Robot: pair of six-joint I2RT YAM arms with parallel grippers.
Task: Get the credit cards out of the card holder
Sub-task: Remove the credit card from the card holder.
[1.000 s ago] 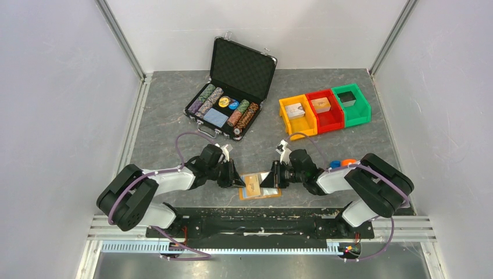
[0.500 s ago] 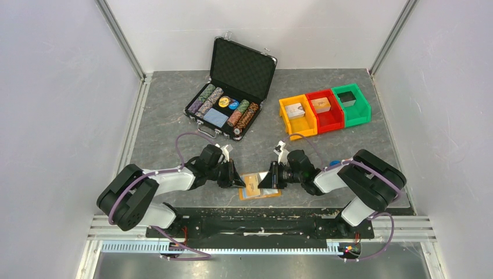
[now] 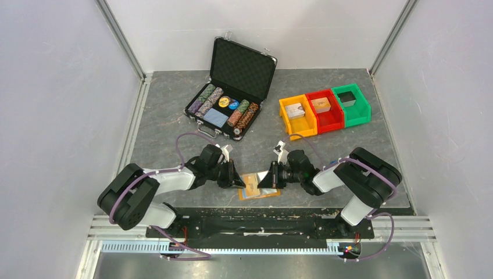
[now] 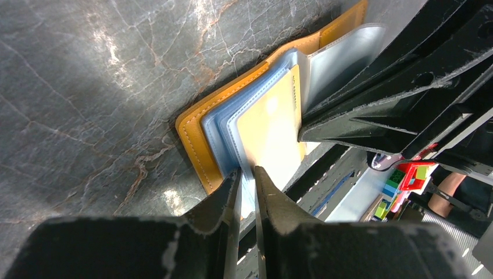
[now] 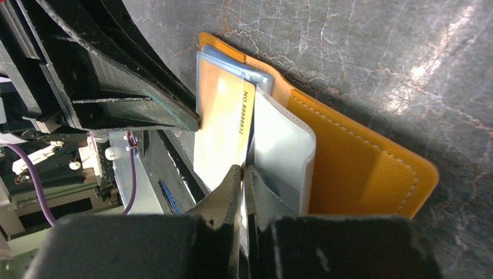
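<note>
Change: the right arm (image 3: pixel 360 174) has swung inward toward the middle of the table (image 3: pixel 168 104), its elbow now covering the spot where small blue and orange items showed a second ago; the right jaws have narrowed; the left arm (image 3: pixel 157 183) has not moved
Right gripper (image 5: pixel 242 170): fingers drawn in to a thin slit, pinching the near corner of the printed card (image 5: pixel 224 125)
Left gripper (image 4: pixel 247 171): fingers almost together, nipping the edge of a clear sleeve of the card holder (image 4: pixel 195 136)
Card holder: lies open and flat on the table near its front edge, between the two grippers; orange cover down, clear sleeves fanned upward
Cards: the printed card, pale beige, sits in the top sleeve; light blue layers lie under it, and I cannot tell card from sleeve there
Arms: both are folded low, forearms reaching inward, fingertips facing each other across the holder
Further back: an open black chip case (image 3: pixel 241 67) with chips and a patterned deck; to its right an orange bin (image 3: pixel 285 116), a red bin (image 3: pixel 334 120) and a green bin (image 3: pixel 361 113) in a row
</note>
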